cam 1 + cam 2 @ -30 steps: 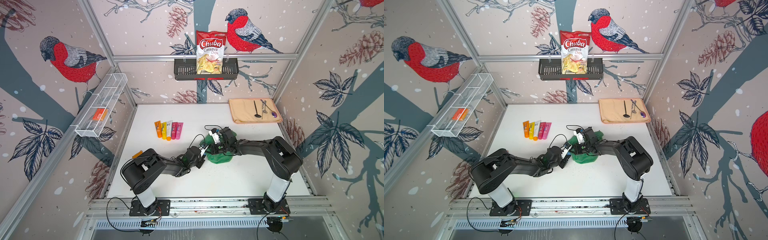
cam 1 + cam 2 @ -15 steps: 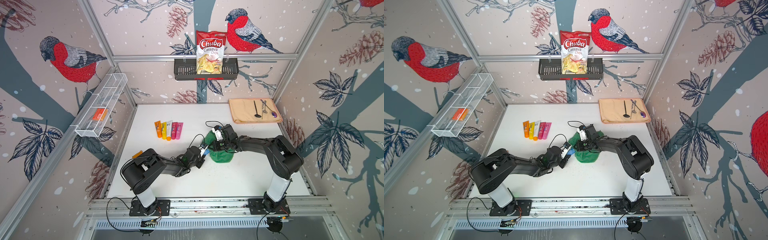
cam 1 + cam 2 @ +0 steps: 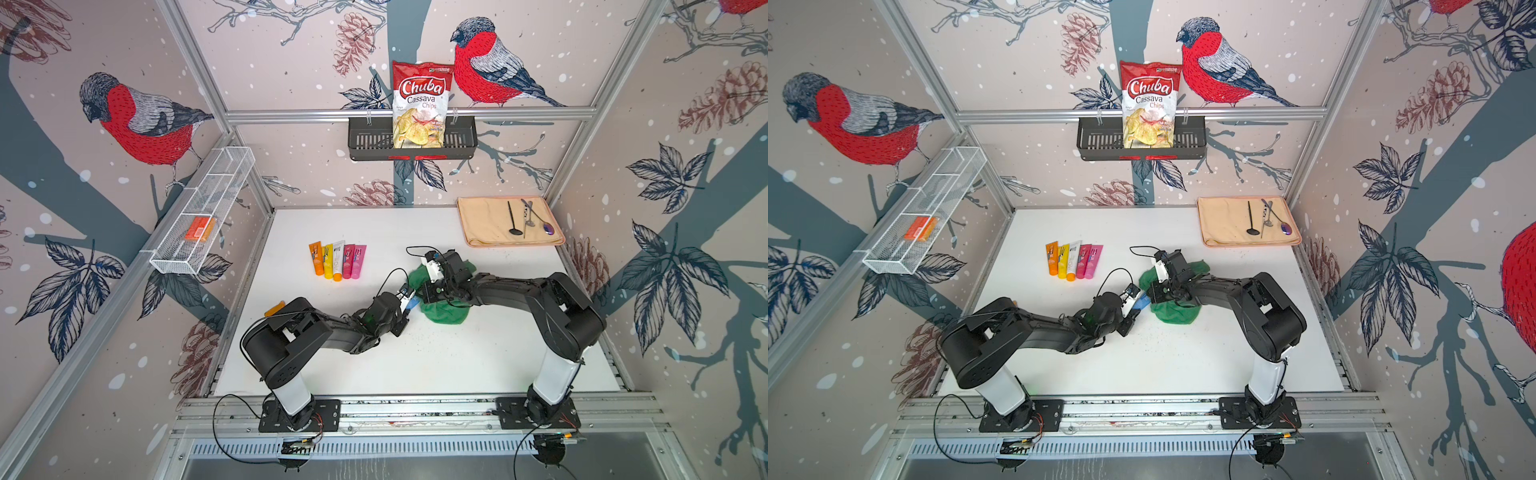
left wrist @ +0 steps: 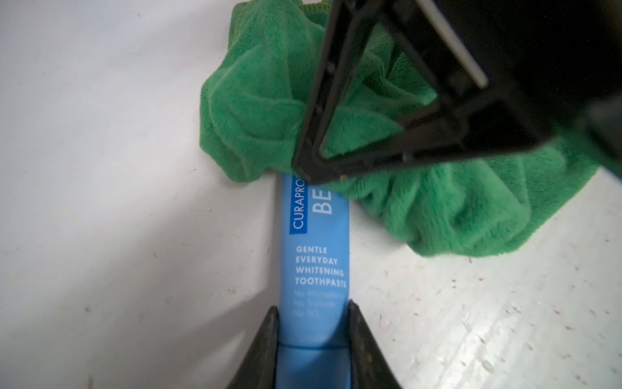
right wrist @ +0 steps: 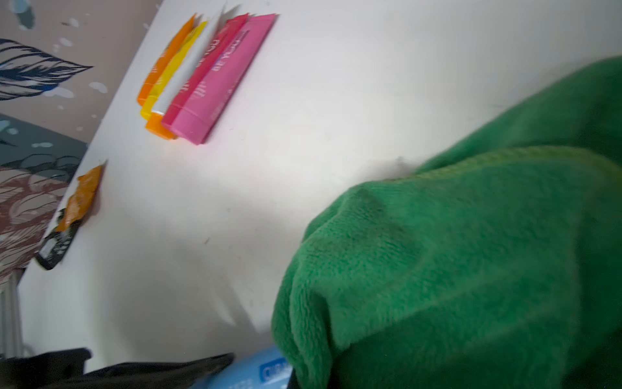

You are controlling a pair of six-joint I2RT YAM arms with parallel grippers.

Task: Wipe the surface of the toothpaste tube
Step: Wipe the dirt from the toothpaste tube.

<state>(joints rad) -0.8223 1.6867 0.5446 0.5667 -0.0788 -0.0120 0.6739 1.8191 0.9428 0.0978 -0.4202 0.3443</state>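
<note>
L jaws gripped the blue toothpaste tube [image 4: 314, 262] at its near end, tube pointing to approx. 1 o'clock, mid-table [image 3: 457, 361]. R jaws clenched on the green cloth [image 4: 255, 111], bunched over the tube's far end. Beyond: row of five tubes [image 3: 337, 259] at 11 o'clock, beige towel [image 3: 486, 224] w/ utensils at 1, chips bag [image 3: 419, 106] at 12.
</note>
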